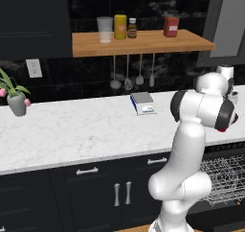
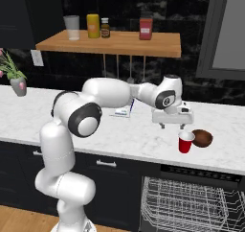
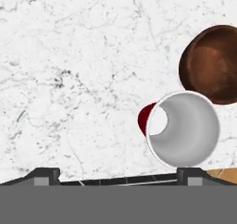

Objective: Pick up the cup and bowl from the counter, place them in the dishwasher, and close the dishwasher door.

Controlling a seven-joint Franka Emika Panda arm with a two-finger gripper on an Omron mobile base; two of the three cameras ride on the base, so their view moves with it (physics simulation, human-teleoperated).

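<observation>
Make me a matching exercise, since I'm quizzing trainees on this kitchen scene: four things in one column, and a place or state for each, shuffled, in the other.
Things:
1. cup
2. bowl
3. dishwasher
4. gripper

Places or states:
A. below the counter, door down, wire rack showing
B. open, above the counter just left of the cup
C. upright on the counter, red outside, white inside
D. reddish-brown, on the counter right of the cup

Pairs: 1-C, 2-D, 3-A, 4-B

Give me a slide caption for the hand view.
Looking down on a red cup beside a brown bowl on the marble counter.
</observation>
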